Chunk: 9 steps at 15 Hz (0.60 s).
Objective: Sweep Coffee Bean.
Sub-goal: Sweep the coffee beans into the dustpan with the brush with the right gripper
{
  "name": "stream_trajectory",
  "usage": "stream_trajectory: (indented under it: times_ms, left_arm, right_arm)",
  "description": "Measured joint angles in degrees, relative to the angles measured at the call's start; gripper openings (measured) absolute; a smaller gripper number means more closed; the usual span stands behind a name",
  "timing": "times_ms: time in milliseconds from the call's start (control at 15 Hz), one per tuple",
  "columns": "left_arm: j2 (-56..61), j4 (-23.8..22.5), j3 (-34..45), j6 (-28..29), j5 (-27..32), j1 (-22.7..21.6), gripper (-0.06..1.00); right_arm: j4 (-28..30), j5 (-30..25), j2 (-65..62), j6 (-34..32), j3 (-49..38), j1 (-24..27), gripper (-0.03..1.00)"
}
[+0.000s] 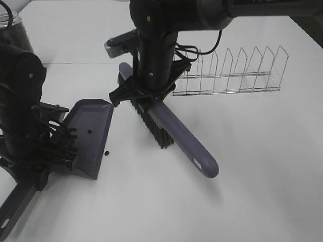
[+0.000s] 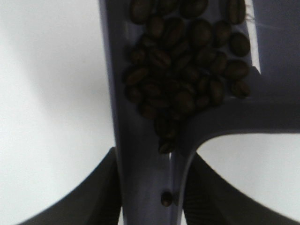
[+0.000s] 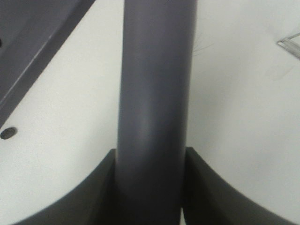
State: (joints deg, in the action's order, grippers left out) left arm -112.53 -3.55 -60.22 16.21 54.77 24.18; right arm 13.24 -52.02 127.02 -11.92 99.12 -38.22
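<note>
We hold dustpan (image 1: 93,131) and brush (image 1: 181,142).
Our left tool (image 2: 146,197) clamps the dustpan, coffee bean (image 2: 183,70) heaped just ahead; right tool (image 3: 151,187) seemingly clamps the brush handle.

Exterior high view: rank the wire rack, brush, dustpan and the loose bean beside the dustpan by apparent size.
1. dustpan.
2-3. wire rack and brush: similar span; the right arm hides part of the brush, so unranked.
4. loose bean, by far the smallest.
</note>
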Motion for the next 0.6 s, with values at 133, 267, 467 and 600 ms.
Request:
stream_trajectory:
  times_ms: [133,267,467,600]
  left_arm:
    - [0.00,0.00,0.00,0.00,0.11,0.00,0.31]
    - [0.00,0.00,0.00,0.00,0.29,0.00,0.31]
    - [0.00,0.00,0.00,0.00,0.46,0.00,0.31]
    - [0.00,0.23,0.00,0.17,0.92,0.00,0.31]
  right_arm:
    - [-2.12,0.74,2.12,0.46,0.06,-1.32,0.37]
    - [-4.87,3.04,3.44,2.69,0.29,-3.38,0.37]
    - [-12.03,5.73,6.53,3.04,0.40,-4.47,0.37]
    - [-22.40,11.69,7.05,3.09,0.46,-4.30,0.37]
